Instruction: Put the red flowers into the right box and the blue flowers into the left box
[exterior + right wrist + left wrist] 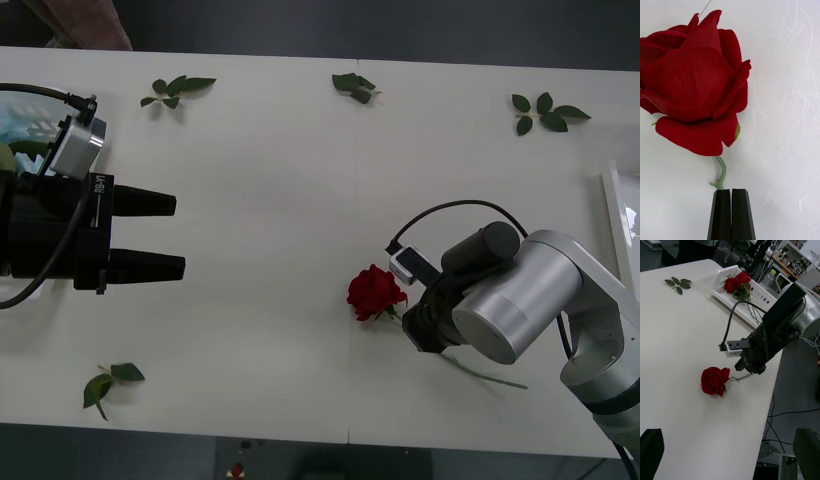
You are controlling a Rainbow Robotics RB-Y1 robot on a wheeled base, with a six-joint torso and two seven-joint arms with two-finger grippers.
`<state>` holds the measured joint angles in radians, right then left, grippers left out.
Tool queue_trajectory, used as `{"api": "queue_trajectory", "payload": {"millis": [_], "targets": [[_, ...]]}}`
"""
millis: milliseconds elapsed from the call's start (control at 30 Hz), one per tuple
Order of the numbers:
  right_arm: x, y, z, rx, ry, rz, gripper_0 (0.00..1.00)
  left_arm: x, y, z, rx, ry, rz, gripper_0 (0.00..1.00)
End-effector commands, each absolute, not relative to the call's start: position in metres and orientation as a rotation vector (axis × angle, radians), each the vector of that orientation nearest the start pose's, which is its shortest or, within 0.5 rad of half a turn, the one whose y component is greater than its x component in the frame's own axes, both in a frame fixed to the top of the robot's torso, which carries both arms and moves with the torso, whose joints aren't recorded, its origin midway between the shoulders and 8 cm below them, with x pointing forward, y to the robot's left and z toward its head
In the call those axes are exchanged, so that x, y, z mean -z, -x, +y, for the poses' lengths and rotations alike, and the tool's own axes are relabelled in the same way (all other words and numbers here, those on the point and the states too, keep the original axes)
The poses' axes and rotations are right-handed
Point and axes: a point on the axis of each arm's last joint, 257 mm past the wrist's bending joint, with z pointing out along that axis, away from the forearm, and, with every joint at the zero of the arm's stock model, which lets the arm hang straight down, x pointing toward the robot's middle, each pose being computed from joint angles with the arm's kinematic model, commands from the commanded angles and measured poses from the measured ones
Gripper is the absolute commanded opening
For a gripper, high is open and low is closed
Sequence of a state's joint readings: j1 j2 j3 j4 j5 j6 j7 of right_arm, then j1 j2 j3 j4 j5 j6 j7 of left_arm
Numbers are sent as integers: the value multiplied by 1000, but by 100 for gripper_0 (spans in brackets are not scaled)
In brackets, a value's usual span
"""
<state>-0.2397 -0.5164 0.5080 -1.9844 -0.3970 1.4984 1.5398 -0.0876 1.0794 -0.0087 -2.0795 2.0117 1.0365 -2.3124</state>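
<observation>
Front view: 1 red rose [375, 292] lies on the desk [300, 180], near right; my left jaws [165, 236] hang open, far left. Right wrist: my right jaws [731, 202] are shut above the thin, bendy stem [720, 172] below the light, soft head. Left wrist: the right box [752, 296] holds other roses [735, 282].

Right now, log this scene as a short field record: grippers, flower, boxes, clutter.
right gripper: low over the table, fingers closed but empty, over the stem just behind the rose head
left gripper: open, holding nothing, at the table's left side
red rose: lying on the table, not lifted
right box: at the table's right edge, already holding red roses
left box: only a sliver seen behind the left arm; contents unclear
leaf sprigs: loose ones scattered on the table
</observation>
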Motion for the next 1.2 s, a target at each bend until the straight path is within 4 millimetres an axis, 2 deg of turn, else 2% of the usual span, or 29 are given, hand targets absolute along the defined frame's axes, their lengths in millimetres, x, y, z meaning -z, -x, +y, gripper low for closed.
{"api": "queue_trajectory", "payload": {"millis": [33, 67, 100, 133, 300, 500, 733, 1200], "targets": [[339, -389, -151, 75, 929, 2543, 49, 66, -345, 124, 913, -1141, 1732, 100], [341, -390, -152, 78, 923, 2541, 83, 65, -344, 122, 915, -1146, 1726, 100], [343, -389, -152, 74, 922, 2545, 94, 65, -343, 121, 917, -1149, 1725, 100], [346, -390, -153, 73, 908, 2547, 100, 64, -343, 119, 917, -1152, 1721, 100], [353, -393, -152, 61, 899, 2548, 100, 59, -340, 115, 914, -1171, 1702, 100], [361, -401, -147, 49, 881, 2534, 100, 57, -324, 101, 997, -1189, 1694, 100], [374, -404, -144, 55, 881, 2524, 100, 53, -313, 96, 1014, -1218, 1678, 100], [384, -401, -140, 61, 889, 2534, 100, 49, -310, 97, 1029, -1221, 1675, 100]]}}
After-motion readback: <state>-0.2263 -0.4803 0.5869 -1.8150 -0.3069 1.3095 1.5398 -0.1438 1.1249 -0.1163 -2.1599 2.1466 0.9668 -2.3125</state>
